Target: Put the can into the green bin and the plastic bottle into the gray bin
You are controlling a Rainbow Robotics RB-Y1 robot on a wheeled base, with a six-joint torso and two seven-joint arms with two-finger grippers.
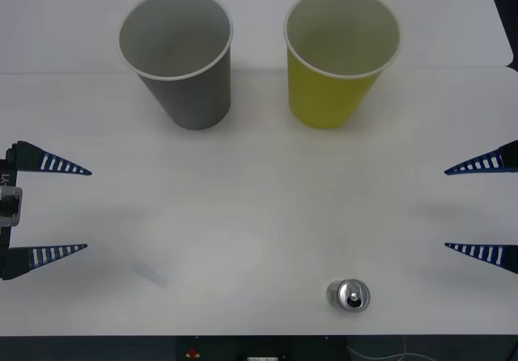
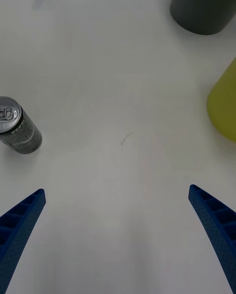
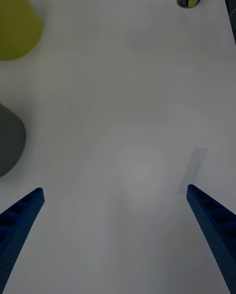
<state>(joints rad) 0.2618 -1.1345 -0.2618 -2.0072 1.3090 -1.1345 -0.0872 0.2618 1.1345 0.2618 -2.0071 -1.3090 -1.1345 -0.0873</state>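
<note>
Closest to the robot, near the front edge of the white table (image 1: 259, 215), there's the can (image 1: 349, 295), a tiny metal drink can with a silver pull-tab top and a dark body with green markings. It's standing upright, a bit right of centre, on its own with nothing touching it (the right wrist view gets a nice look at the tab, the left wrist view catches the green patch on its side).

A little farther back, the two arms sit at the table's sides. The left gripper (image 1: 61, 209) pokes in from the left edge, blue ribbed fingers spread wide, nothing between them. The right gripper (image 1: 473, 207) mirrors it on the right edge, fingers just as wide apart and also holding nothing. The can is nearer the right one but well apart from both.

At the far side stand the two bins, upright, side by side with a gap: the gray bin (image 1: 183, 61), a big gray tapered paper cup with a white rolled rim, on the left, and the green bin (image 1: 336, 57), the same kind of cup in yellow-green, on the right. Both look empty inside.
</note>
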